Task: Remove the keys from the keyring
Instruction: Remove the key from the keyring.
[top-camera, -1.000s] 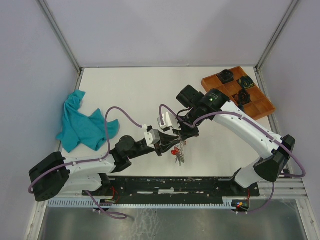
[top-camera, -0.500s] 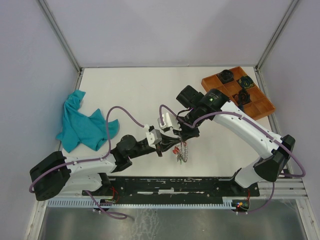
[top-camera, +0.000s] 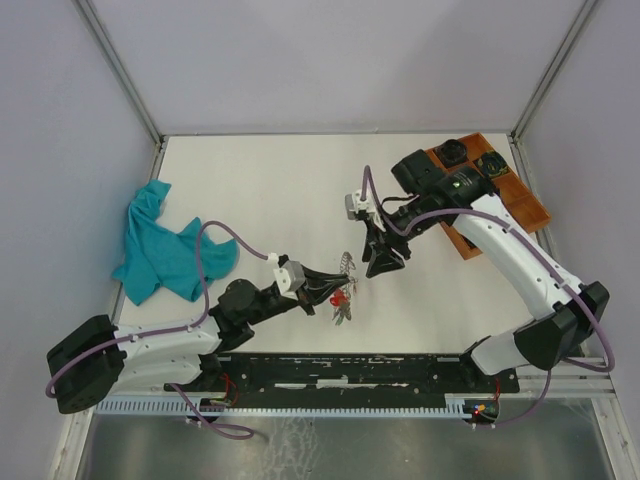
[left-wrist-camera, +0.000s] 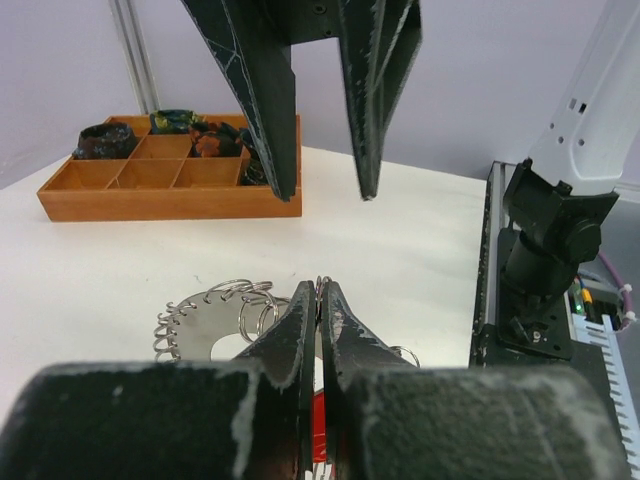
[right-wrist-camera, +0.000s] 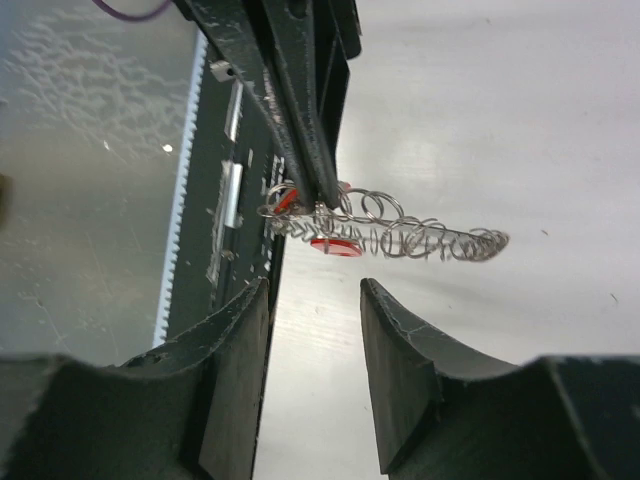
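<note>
1. My left gripper is clamped tight on the near edge of the keyring.
2. The keys hang from the keyring below that grip, with a red tag showing. I judge that none has been removed.
3. My right gripper is spread and empty. A second ago it met the left one at the keyring. It has now pulled back, just clear of the coil.
4. Meaning: I judge the attempt freed nothing, so I must re-approach and take one key.
5. Outward: a teal cloth lies to the left and an orange tray sits far right.
6. Writing: I can read no brand, label or text anywhere.
</note>
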